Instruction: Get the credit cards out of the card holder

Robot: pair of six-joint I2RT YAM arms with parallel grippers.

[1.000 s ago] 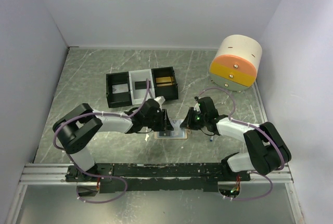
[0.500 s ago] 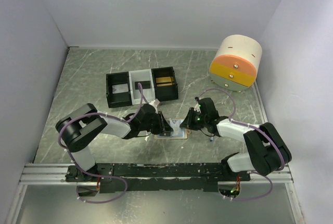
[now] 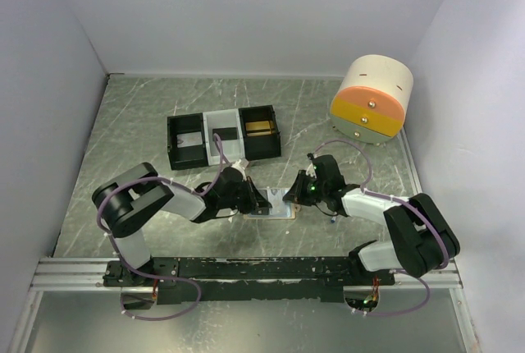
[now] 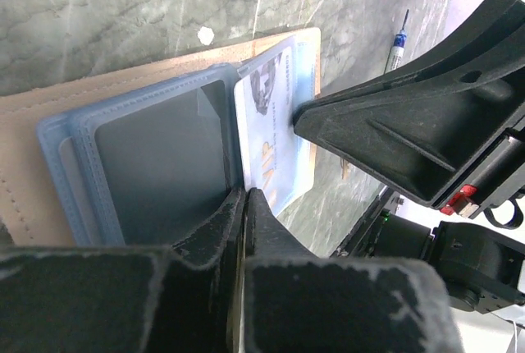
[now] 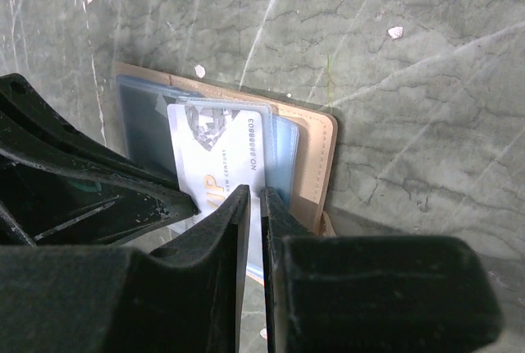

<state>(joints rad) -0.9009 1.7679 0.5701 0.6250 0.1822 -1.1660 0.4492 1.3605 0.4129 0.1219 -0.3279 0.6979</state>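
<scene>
The card holder [image 3: 277, 212] lies open on the table between my two grippers, tan outside [image 5: 325, 156] and pale blue inside [image 4: 156, 164]. A white credit card [image 5: 215, 156] printed "VIP" sticks partly out of its pocket and also shows in the left wrist view [image 4: 275, 144]. My left gripper [image 4: 244, 193] is shut, its tips down on the blue inside at the card's edge [image 3: 263, 199]. My right gripper [image 5: 254, 193] is shut on the card's near edge, a thin pale strip showing between the jaws [image 3: 289, 197]. Any other cards are hidden.
A black-and-white three-compartment tray [image 3: 171, 141] stands behind, with a gold thing [image 3: 260, 128] in its right part. A round cream, orange and yellow container [image 3: 371, 100] stands at the back right. A small pen [image 4: 398, 41] lies near the right arm.
My left arm has sunk lower and drawn slightly left, its gripper staying at the holder. The right gripper and the holder have hardly moved.
</scene>
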